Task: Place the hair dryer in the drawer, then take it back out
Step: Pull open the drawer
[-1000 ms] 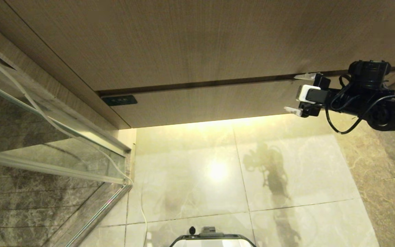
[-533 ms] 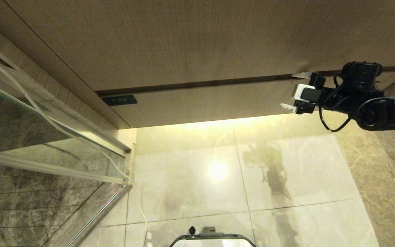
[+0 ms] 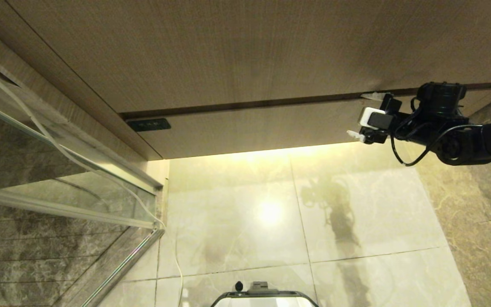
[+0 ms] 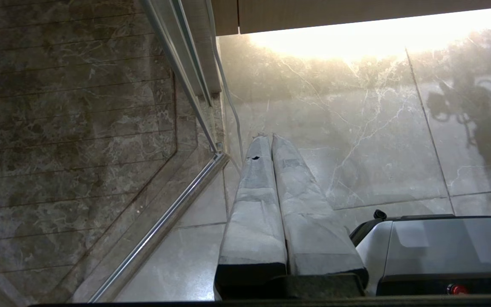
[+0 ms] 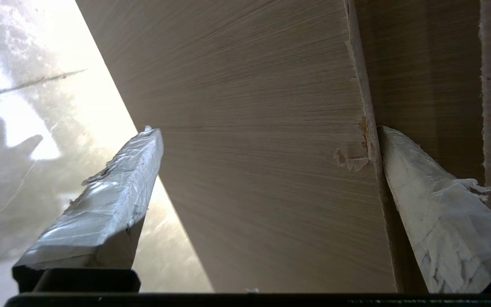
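Note:
The drawer (image 3: 262,128) shows as a narrow light-wood front below a dark gap, pushed in. My right gripper (image 3: 362,116) is open at its right end and straddles the front. In the right wrist view the drawer front (image 5: 249,128) fills the space between the fingers of the right gripper (image 5: 267,131). One taped finger (image 5: 424,204) lies in the gap along the front's top edge, beside chipped veneer (image 5: 352,162). The other finger (image 5: 109,200) hangs past the lower edge. The hair dryer is out of view. My left gripper (image 4: 269,138) is shut and empty, parked low over the floor.
A taller wood panel (image 3: 228,51) sits above the gap. A black label is at the drawer front's left end. A glass shower screen with metal rails (image 3: 58,200) stands to the left, with a thin white cord (image 3: 143,204) along it. My base (image 3: 264,296) is over the marble floor.
My right arm has shifted a little left and closer to the drawer front, its gripper still open. The left arm has not moved.

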Motion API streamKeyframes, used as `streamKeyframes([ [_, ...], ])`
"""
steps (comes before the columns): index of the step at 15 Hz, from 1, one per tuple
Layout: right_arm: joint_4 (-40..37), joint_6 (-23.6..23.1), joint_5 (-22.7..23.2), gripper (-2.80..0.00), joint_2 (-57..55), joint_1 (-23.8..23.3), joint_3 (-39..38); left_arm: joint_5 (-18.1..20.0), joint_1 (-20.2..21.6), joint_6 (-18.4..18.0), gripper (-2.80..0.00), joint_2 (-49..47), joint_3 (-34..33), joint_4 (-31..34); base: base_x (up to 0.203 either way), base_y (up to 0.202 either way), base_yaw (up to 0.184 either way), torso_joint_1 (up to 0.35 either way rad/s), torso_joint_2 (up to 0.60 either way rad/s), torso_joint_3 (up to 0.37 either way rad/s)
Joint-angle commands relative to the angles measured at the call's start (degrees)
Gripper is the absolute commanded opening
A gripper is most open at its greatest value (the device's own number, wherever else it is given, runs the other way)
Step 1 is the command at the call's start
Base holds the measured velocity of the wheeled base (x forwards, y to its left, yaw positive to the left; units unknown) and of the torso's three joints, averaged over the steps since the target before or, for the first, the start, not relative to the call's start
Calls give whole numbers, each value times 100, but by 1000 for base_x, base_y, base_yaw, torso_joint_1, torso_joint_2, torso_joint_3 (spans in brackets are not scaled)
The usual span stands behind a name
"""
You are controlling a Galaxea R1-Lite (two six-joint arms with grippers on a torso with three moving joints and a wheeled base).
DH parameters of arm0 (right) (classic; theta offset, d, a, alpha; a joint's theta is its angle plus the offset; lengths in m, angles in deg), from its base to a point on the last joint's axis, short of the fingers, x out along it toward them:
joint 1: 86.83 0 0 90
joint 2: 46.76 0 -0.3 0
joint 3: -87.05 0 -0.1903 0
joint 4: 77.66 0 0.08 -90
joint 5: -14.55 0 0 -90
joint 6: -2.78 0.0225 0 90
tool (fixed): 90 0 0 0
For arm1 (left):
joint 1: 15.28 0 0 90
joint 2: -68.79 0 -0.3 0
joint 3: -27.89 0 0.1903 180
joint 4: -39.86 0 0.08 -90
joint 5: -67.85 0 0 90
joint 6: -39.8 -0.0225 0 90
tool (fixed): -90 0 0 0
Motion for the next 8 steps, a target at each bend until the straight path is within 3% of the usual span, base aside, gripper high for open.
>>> streamKeyframes([
  [1, -135, 152, -287, 0, -4, -9, -32, 0, -4, 3, -280, 2, 0, -1, 0, 0, 0, 0, 0, 0],
  [4, -427, 317, -857, 0, 62, -1, -32, 0, -4, 3, -280, 2, 0, -1, 0, 0, 0, 0, 0, 0],
  [8, -541, 414, -963, 0, 171, -1, -128, 0, -4, 3, -280, 2, 0, -1, 0, 0, 0, 0, 0, 0],
])
